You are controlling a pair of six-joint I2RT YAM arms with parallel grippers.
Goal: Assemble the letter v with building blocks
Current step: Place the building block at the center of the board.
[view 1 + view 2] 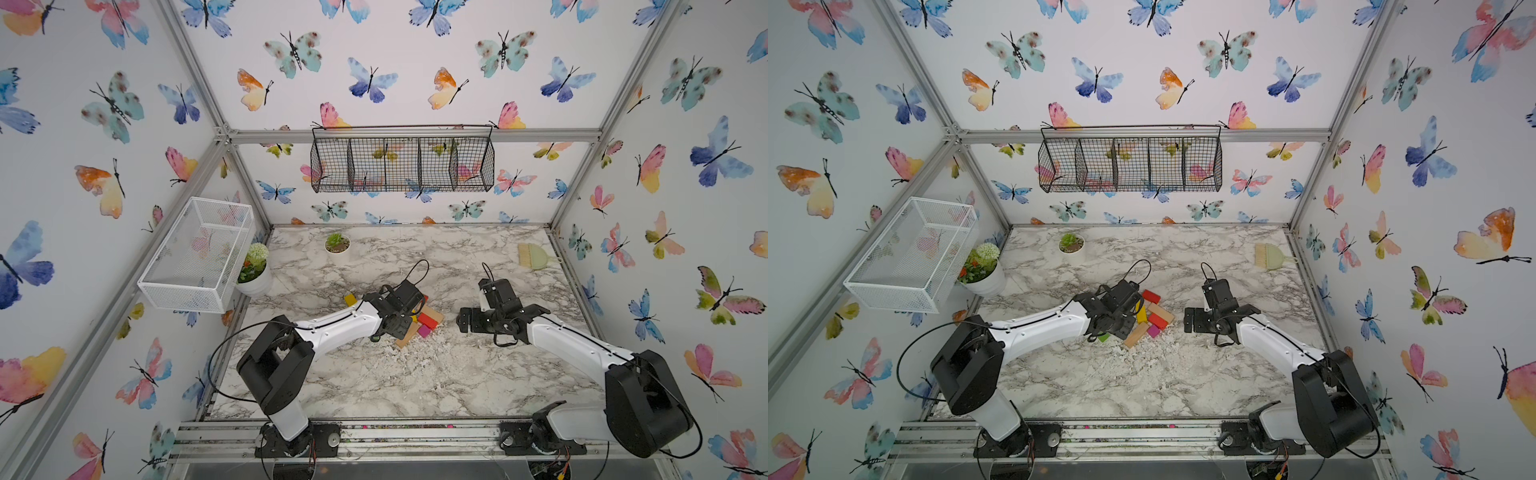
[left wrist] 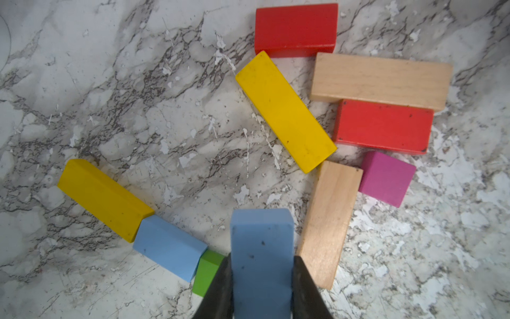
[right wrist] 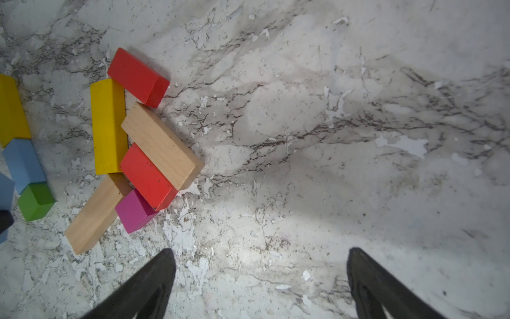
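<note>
My left gripper is shut on a light-blue bar, held just above the marble. Beside it, a yellow bar, a second light-blue bar and a green cube lie end to end in one slanted line. On the held bar's other side lies a tan bar. Past it are a magenta cube, a second yellow bar, two red bars and another tan bar. My right gripper is open over bare marble, right of the cluster.
A small succulent pot stands near the back of the table and a flower pot at the left edge. A green brush lies at the back right. A white mesh basket and a black wire basket hang on the walls.
</note>
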